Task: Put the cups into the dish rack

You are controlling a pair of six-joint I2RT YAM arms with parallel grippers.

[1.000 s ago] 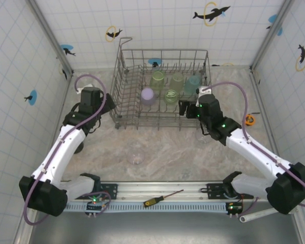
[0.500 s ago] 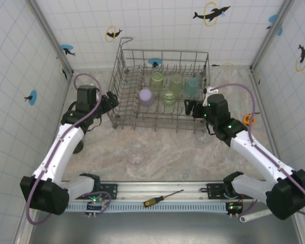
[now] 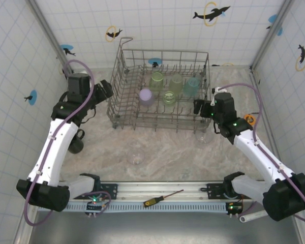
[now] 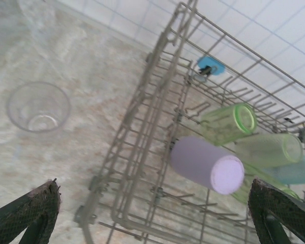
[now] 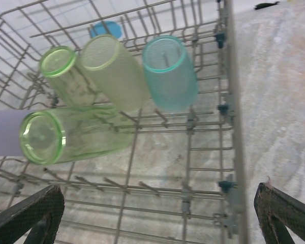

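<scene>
Meanwhile, left gripper (image 3: 105, 91) and right gripper (image 3: 198, 108) flank the dish rack (image 3: 123, 61), both spread wide.
Lavender cup (image 4: 206, 163), teal cup (image 5: 170, 73) (and green cups (image 5: 66, 134)) lie inside.

left arm (image 3: 53, 147), right arm (image 3: 256, 152) were white with black joints | purple cables (image 3: 80, 62) looped off wrists | fingers (image 4: 33, 211) were dark, mesh-textured

The lavender cup (image 5: 2, 133) is cut off at 9 o'clock of the right wrist view, the teal cup (image 4: 297, 172) at 3 o'clock of the left wrist view. From above, the left arm (image 3: 55, 147) hides part of the black mug (image 3: 76, 146).
</scene>
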